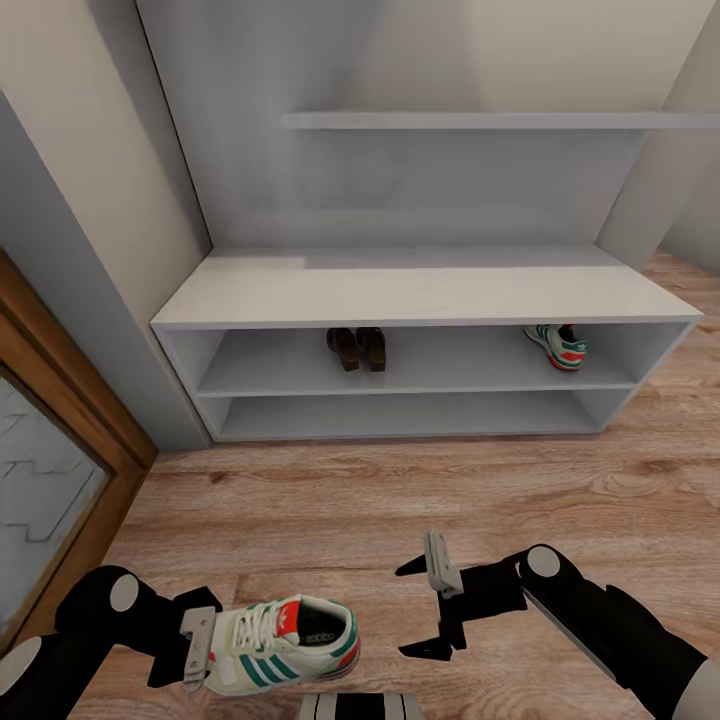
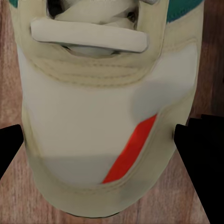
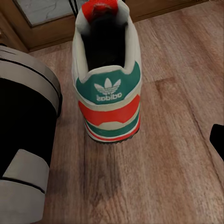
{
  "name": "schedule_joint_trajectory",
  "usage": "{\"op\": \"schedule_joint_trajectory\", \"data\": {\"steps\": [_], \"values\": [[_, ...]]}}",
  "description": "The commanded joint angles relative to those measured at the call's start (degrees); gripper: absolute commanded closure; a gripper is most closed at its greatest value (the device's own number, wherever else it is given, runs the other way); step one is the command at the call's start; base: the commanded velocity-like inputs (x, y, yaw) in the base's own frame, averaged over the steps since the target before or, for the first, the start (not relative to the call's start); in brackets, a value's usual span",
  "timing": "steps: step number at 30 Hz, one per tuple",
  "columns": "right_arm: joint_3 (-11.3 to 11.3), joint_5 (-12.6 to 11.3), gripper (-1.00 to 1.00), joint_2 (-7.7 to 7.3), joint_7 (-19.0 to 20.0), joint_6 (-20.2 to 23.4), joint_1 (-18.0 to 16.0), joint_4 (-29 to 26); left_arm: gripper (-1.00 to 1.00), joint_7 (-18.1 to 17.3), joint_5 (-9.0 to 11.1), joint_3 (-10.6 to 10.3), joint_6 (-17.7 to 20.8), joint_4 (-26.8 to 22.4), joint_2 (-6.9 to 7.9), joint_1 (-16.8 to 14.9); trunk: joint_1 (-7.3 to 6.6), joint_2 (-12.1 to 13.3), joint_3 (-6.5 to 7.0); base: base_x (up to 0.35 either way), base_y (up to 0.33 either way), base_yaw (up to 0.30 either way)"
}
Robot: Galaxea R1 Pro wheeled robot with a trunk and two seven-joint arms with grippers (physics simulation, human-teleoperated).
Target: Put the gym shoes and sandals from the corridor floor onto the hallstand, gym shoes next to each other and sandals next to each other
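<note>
One gym shoe, white with green stripes and a red-orange heel, lies close in front of me over the corridor floor. My left gripper is shut on its toe; in the left wrist view the toe sits between the two black fingers. The right wrist view looks at this shoe's heel. My right gripper hangs open to the right of the shoe, holding nothing. The hallstand stands ahead against the wall. Its upper shelf holds the two sandals side by side and the other gym shoe at the right end.
A wood-framed glass door runs along the left. A thin floating shelf hangs on the wall above the rack. My own grey and black base sits beside the held shoe. Bare plank floor lies between me and the rack.
</note>
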Motion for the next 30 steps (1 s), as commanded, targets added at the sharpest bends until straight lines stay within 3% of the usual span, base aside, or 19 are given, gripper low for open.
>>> {"op": "schedule_joint_trajectory", "data": {"steps": [1,13,30], "values": [[0.0,0.0,-1.0,0.0,0.0,0.0,0.0,0.0,1.0,0.0,0.0,0.0,0.0,0.0,0.0,0.0,0.0,0.0,0.0,0.0,0.0,0.0],[0.3,0.0,-1.0,0.06,0.5,-0.2,0.1,0.1,1.0,-0.8,0.1,0.1,-0.1,0.0,-0.19,-0.4,0.0,0.0,0.0,0.0,0.0,0.0],[0.1,-0.1,-1.0,0.09,0.4,-0.5,0.0,0.3,1.0,-1.6,0.9,0.1,0.4,0.1,-0.62,-5.4,0.0,0.0,0.0,0.0,0.0,0.0]]}}
